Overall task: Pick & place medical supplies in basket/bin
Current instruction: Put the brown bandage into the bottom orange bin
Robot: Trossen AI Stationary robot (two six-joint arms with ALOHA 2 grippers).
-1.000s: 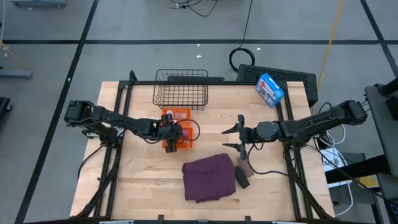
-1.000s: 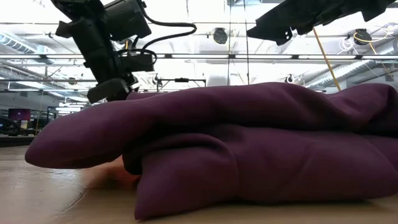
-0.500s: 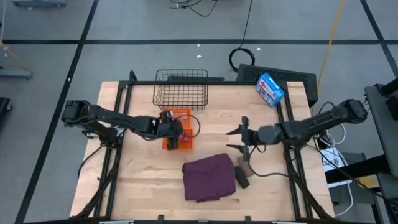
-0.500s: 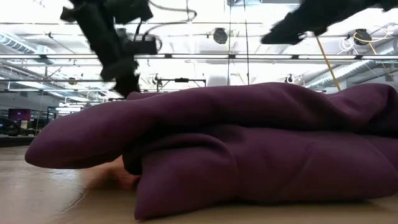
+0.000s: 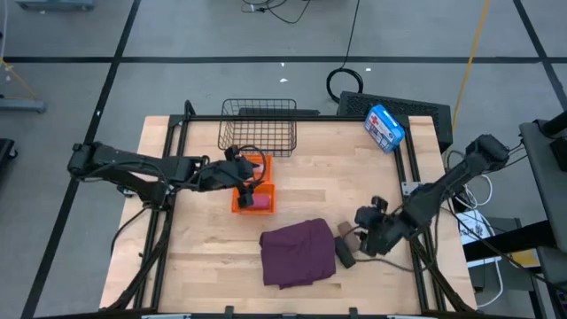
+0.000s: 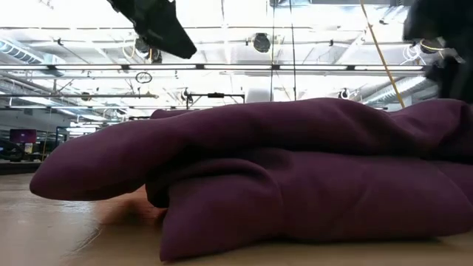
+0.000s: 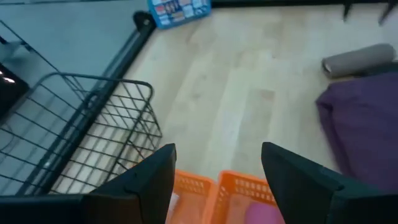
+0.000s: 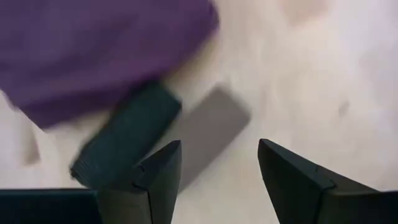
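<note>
The purple-maroon cloth (image 5: 297,252) lies folded on the table near its front edge and fills the low view (image 6: 281,177). To its right lie the brown roll (image 5: 345,231) and the black roll (image 5: 344,255). My right gripper (image 5: 361,232) hangs open above both rolls (image 8: 208,134) (image 8: 127,134), pointing down. The pink roll (image 5: 252,201) lies in the near compartment of the orange bin (image 5: 237,206). My left gripper (image 5: 244,177) is open over the bin's far part (image 7: 193,183). The black wire basket (image 5: 259,127) stands behind the bin. No vials show.
A blue-and-white box with a red cross (image 5: 384,126) sits at the table's far right corner. Bare wood lies between the bin and the right arm. The basket's wire wall (image 7: 118,118) is close beside my left gripper (image 7: 217,155). Black frame rails run along the table's sides.
My right gripper has swung from mid-table toward the near edge and tipped down over the brown and black rolls. My left gripper has drawn back from over the bin's near compartment toward the basket and risen, and the pink roll now shows in that compartment.
</note>
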